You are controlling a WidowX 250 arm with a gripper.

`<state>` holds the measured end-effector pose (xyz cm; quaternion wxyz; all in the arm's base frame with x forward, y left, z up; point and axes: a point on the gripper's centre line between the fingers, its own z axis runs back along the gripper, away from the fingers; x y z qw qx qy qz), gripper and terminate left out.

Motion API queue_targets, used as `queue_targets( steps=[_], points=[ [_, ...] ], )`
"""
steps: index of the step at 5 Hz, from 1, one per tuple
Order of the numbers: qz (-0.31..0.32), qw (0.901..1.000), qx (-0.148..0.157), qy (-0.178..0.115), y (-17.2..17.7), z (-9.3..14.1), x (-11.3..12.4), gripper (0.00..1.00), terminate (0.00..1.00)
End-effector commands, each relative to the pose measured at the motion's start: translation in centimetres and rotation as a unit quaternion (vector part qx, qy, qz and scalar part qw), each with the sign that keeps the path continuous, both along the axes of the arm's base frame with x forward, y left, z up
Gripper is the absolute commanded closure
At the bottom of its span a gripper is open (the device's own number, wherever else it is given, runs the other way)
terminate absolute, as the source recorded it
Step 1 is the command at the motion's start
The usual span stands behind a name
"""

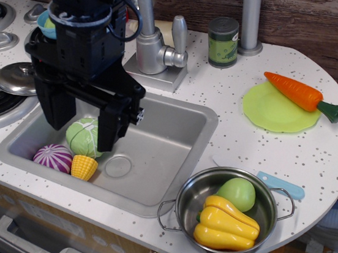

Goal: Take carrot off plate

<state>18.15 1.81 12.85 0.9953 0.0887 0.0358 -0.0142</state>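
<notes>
- While the hand (88, 121) hangs over the sink (160, 158), its fingers are spread and hold nothing.
- The carrot (301, 95) lies across the plate (272, 114)'s far edge, stem cap overhanging onto the table (320, 151).

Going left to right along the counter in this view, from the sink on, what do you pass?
Purple onion → corn → claw → steel pot → green can → plate → carrot.
</notes>
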Motion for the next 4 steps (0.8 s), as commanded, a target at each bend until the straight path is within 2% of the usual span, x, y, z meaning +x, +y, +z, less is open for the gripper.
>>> queue_targets(
  steps=[1, 2, 3, 4],
  points=[
    [0.0, 1.0, 0.0, 0.0, 0.0, 0.0, 0.0, 0.0, 0.0],
    [0.125, 0.992, -0.017, 0.002, -2.6, 0.3, 4.6, 0.0, 0.0],
    [0.216, 0.9761, -0.016, -0.011, -5.8, 0.2, 8.9, 0.0, 0.0],
    [0.285, 0.957, -0.032, -0.042, -8.6, -1.0, 12.3, 0.0, 0.0]
  ],
)
